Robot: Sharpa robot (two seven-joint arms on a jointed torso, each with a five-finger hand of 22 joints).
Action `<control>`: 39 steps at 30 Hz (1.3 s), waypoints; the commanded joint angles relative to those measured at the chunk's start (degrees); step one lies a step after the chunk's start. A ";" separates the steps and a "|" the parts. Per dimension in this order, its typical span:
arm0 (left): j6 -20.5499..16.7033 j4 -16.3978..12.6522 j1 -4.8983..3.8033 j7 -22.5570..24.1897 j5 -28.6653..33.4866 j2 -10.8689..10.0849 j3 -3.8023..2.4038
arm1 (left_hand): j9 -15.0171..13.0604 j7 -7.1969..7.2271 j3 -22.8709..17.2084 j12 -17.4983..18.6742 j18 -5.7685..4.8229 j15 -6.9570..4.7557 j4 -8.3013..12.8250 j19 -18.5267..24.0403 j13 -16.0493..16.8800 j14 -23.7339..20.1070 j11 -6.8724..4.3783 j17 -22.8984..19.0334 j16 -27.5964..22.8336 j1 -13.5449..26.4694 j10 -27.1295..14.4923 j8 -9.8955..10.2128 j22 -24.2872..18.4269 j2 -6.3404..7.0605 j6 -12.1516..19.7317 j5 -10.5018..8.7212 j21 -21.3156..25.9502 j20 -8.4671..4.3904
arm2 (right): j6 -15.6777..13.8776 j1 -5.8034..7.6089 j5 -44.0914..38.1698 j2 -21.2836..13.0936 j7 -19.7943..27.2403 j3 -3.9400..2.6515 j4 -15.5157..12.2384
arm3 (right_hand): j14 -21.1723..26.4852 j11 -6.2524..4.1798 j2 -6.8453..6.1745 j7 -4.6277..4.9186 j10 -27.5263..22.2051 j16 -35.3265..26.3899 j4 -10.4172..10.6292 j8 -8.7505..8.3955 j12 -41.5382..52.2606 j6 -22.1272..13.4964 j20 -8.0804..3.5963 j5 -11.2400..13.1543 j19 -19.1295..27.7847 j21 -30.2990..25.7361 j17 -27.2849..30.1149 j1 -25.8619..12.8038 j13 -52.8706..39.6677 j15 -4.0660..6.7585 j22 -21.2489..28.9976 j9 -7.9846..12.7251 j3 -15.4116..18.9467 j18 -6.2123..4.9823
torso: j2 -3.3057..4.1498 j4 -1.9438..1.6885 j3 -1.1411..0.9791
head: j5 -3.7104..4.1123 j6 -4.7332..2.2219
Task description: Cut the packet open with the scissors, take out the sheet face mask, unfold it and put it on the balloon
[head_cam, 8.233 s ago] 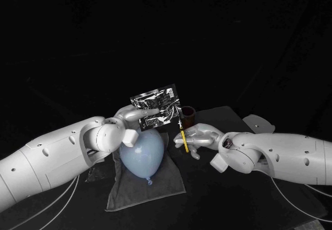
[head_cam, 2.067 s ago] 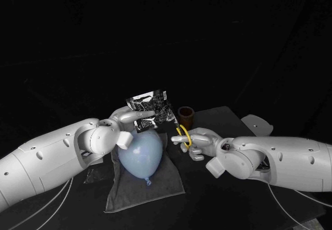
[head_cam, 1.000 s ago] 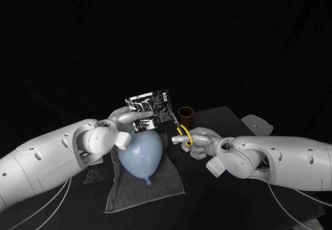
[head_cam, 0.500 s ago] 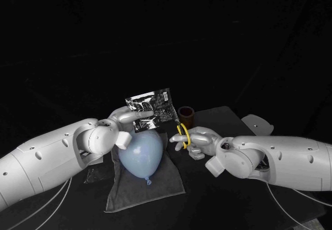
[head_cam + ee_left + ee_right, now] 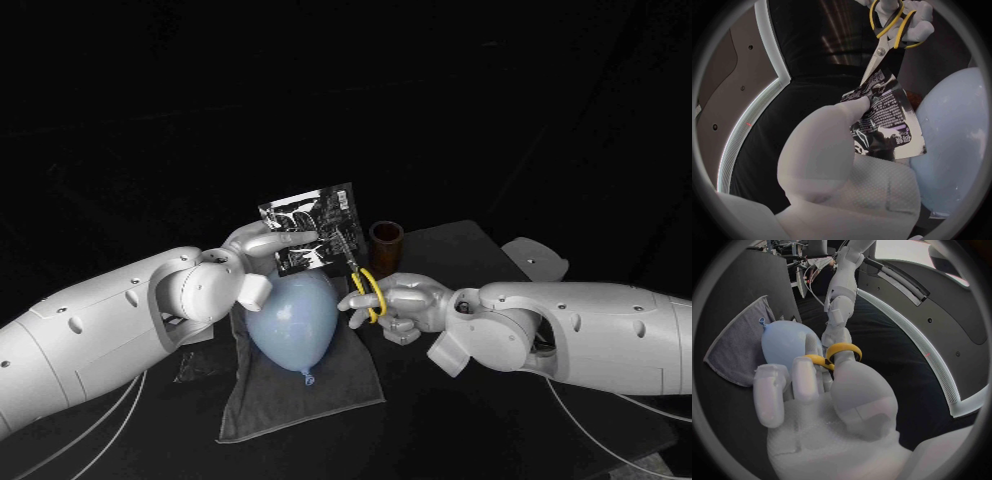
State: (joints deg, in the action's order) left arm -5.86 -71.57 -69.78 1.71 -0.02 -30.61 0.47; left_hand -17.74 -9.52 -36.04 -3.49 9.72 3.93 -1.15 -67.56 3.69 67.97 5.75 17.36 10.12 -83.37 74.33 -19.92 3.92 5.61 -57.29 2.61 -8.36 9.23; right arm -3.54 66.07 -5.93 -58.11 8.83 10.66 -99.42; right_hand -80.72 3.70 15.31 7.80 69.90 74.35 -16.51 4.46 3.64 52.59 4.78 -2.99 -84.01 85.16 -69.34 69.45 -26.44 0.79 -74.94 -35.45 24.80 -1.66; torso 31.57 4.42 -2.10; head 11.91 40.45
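My left hand [image 5: 264, 243] holds the shiny black-and-silver packet [image 5: 313, 229] up above the pale blue balloon [image 5: 293, 319]. My right hand [image 5: 387, 304] grips the yellow-handled scissors [image 5: 362, 284], their blades pointing up at the packet's right edge. In the left wrist view the scissors [image 5: 886, 35] have their blade tips at the packet [image 5: 885, 119] edge, which my left hand's fingers [image 5: 826, 135] pinch. The right wrist view has the yellow handles [image 5: 834, 356] looped round my right hand's fingers [image 5: 804, 385], with the balloon [image 5: 786, 346] beyond.
The balloon lies on a grey towel [image 5: 297, 392] spread on the black table. A brown cylinder [image 5: 389, 236] stands just behind the scissors. A white fitting [image 5: 528, 257] sits at the right, near my right arm.
My right hand has slid left and slightly up with the scissors, bringing the blades in against the packet's right edge. The left hand and packet stay nearly still.
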 commanded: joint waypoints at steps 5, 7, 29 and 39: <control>3.73 -0.02 -0.28 -0.63 -0.51 -0.74 -0.07 | -5.20 -0.07 -0.15 -0.21 0.86 -0.32 0.10 -0.57 0.06 0.04 0.07 0.06 -0.20 0.14 0.27 -0.21 -0.01 -0.55 -0.13 0.22 -0.22 0.01 | 8.24 -1.19 2.51 -0.69 3.05 -0.04 -0.56 | 2.27 -0.29 0.90 -0.46 2.25 -2.00 -0.10 1.83 0.05 2.93 0.40 0.19 -3.35 -2.03 2.60 3.97 2.43 -0.10 -9.02 -0.32 1.72 -0.19 | 0.01 0.11 0.00 | 0.08 0.04; 4.83 0.01 -0.48 -1.12 -0.84 -0.99 -0.07 | -5.21 -0.07 -0.15 -0.21 0.86 -0.32 0.11 -0.57 0.06 0.04 0.07 0.06 -0.20 0.14 0.26 -0.21 -0.01 -0.55 -0.13 0.22 -0.22 0.01 | 9.05 -1.68 2.81 -0.92 3.36 -0.04 -0.85 | 4.70 -0.45 0.88 -0.66 3.11 -4.62 -0.06 2.26 0.01 3.67 0.40 0.19 -2.10 -4.78 5.85 4.06 3.37 -0.06 -6.70 -0.34 1.83 -0.89 | 0.00 0.14 0.00 | 0.11 0.13; 8.00 -0.31 -1.91 -1.94 -1.65 -2.60 -0.12 | -5.23 -0.07 -0.18 -0.20 0.87 -0.33 0.16 -0.58 0.06 0.03 0.07 0.07 -0.21 0.13 0.26 -0.21 -0.01 -0.55 -0.12 0.22 -0.22 0.00 | 12.77 -4.52 7.52 -2.45 5.35 -0.09 -2.31 | 23.19 -1.96 -0.47 -2.08 7.46 -19.03 -0.03 19.28 4.24 2.47 0.14 0.31 11.26 -36.64 23.23 6.45 -1.59 0.15 19.24 -18.22 1.74 -6.62 | -0.05 -0.02 -0.03 | 0.82 0.58; 7.81 -0.41 -2.32 -1.85 -1.64 -3.06 -0.12 | -5.29 -0.10 -0.23 -0.20 0.86 -0.33 0.25 -0.59 0.06 0.03 0.09 0.10 -0.24 0.17 0.25 -0.22 -0.01 -0.54 -0.10 0.22 -0.21 -0.01 | 9.96 -4.55 8.97 -2.26 5.73 -0.16 -2.21 | 18.27 -1.77 0.25 -1.12 5.75 -11.87 -0.01 14.77 13.51 -10.36 -0.27 0.00 5.38 -24.92 17.83 3.94 -14.46 0.51 10.11 -16.33 1.89 -4.53 | 0.02 -0.09 0.06 | 0.92 0.74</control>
State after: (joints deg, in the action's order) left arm 0.85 -71.82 -71.95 -0.47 -1.57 -33.69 0.42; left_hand -17.74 -9.40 -36.04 -3.49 9.73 3.94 -1.16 -67.78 3.69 67.98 5.86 17.42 10.12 -83.21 74.21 -19.95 3.92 5.77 -57.17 2.65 -8.36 9.01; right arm 6.73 61.56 1.52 -60.44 13.25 10.57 -101.64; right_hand -62.76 4.77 15.14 6.93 72.62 62.50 -16.44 21.51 11.75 44.18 4.42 -3.00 -78.43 60.02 -51.59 73.41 -41.02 0.47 -64.62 -53.51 24.90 -6.72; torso 31.55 4.36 -2.07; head 12.81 41.17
